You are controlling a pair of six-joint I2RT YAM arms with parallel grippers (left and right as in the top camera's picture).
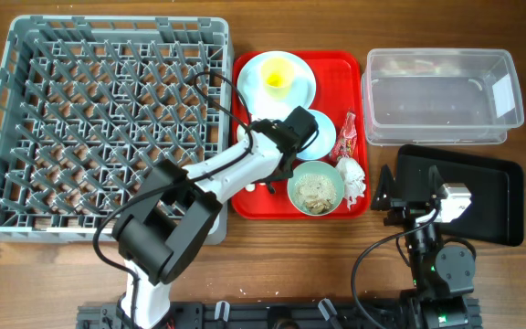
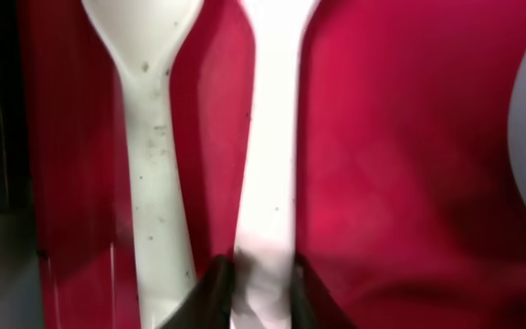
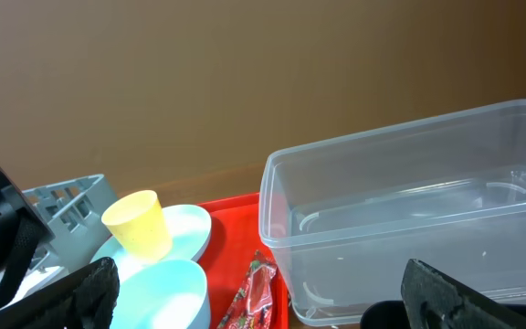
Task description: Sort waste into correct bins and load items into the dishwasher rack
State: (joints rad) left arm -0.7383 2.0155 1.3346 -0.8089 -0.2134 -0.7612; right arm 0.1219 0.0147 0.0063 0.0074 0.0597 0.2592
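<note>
I find the left gripper [image 2: 258, 294] clamped on a white utensil handle [image 2: 268, 183], its head out of frame. It lies just beside the white plastic spoon [image 2: 149, 137] on the red serving tray [image 2: 400, 164]. The right gripper [image 3: 277, 297] hangs with fingers wide apart at the left edge of the black tray [image 1: 491, 196], near the clear tub [image 3: 409, 210].

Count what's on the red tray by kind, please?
Dishes: 4 (plate, cup, blue bowl, green bowl)
Utensils: 2 (spoon, fork)
Waste: 3 (wrapper, tissue, scraps)
Total: 9
</note>
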